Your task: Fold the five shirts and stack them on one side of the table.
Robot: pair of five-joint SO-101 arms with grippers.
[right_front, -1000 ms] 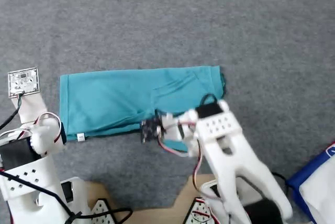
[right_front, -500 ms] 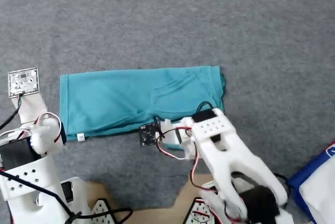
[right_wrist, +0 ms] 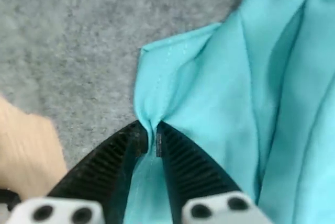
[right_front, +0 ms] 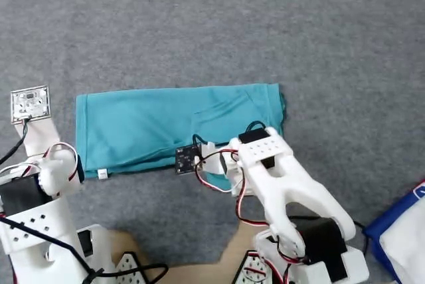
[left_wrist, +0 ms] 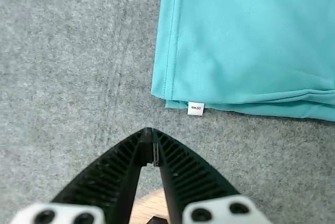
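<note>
One teal shirt lies as a long folded strip parallel to the tabletop's near edge, left of its middle. The right tool is pinched shut on a ridge of cloth at the shirt's near hem. I read that as the grip for carrying that end across in the next fold. The left tool is closed on nothing and hangs over bare tabletop just off the shirt's left near corner, beside a small white tag. From above, the right arm covers the pinch, so I cannot tell how many layers are caught. A blue-and-white thing is cut off at the right near corner; I cannot say whether it is cloth.
</note>
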